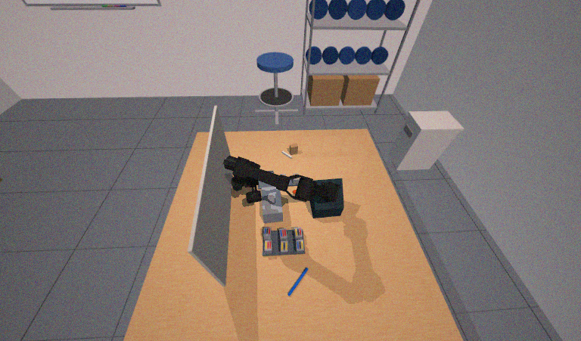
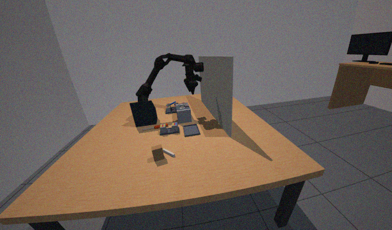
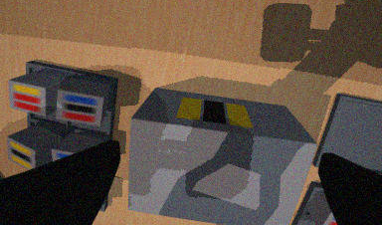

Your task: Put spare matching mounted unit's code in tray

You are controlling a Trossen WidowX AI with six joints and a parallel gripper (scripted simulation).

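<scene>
Gripper [image 2: 193, 86] is wide open with nothing between the fingers; in the wrist view we see the two dark fingertips low at the left and right edges, well apart. It hangs high over the table [image 2: 86, 181], just beside the upright grey panel [image 2: 218, 92], pointing down toward the mounted unit [image 3: 219, 165].

The mounted unit is a grey box in the middle of the wrist view. On the face turned toward the camera we read a code strip [image 3: 214, 112]: yellow, black, yellow.

Left of the unit in the wrist view is the spare rack [image 3: 101, 93], with labelled spares in it. Upper row: one spare [image 3: 27, 98] striped yellow, red, red, and one [image 3: 80, 107] striped blue, black, red. Lower row: one spare [image 3: 21, 154] shows yellow, black, yellow; its neighbour is mostly hidden behind the left finger, only a bit of blue visible.

The tray [image 3: 350, 130] is the flat grey rimmed piece at the right edge of the wrist view, just beside the unit. In the exterior view it lies near the panel's foot [image 2: 191, 130], with a second small rack [image 2: 169, 129] just left of it.

Arm base [image 2: 143, 113] stands at the far left of that cluster.
</scene>
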